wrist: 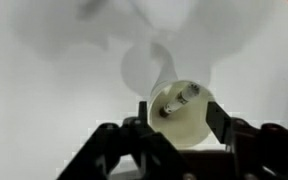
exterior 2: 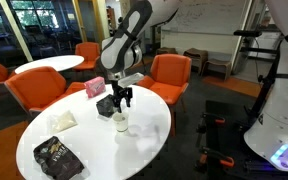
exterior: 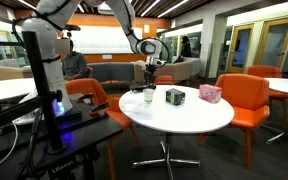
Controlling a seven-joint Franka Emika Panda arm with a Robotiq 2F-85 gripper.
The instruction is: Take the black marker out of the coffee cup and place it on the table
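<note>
The white coffee cup point(exterior: 149, 96) stands on the round white table point(exterior: 199, 118), seen in both exterior views point(exterior 2: 120, 123). In the wrist view I look straight down into the cup point(wrist: 191, 130), and the black marker point(wrist: 177, 100) leans inside it with its tip toward the rim. My gripper point(wrist: 178, 118) is open and empty. It hangs just above the cup point(exterior: 151, 80) point(exterior 2: 122, 99), with one finger on each side of the cup's rim in the wrist view. The marker is too small to make out in the exterior views.
A dark grey box point(exterior: 175, 96) point(exterior 2: 106, 105) stands close beside the cup, with a pink box point(exterior: 210, 93) point(exterior 2: 94, 88) further along. A dark snack bag point(exterior 2: 56, 157) and a white packet point(exterior 2: 62, 120) lie on the table. Orange chairs point(exterior: 246, 100) surround it.
</note>
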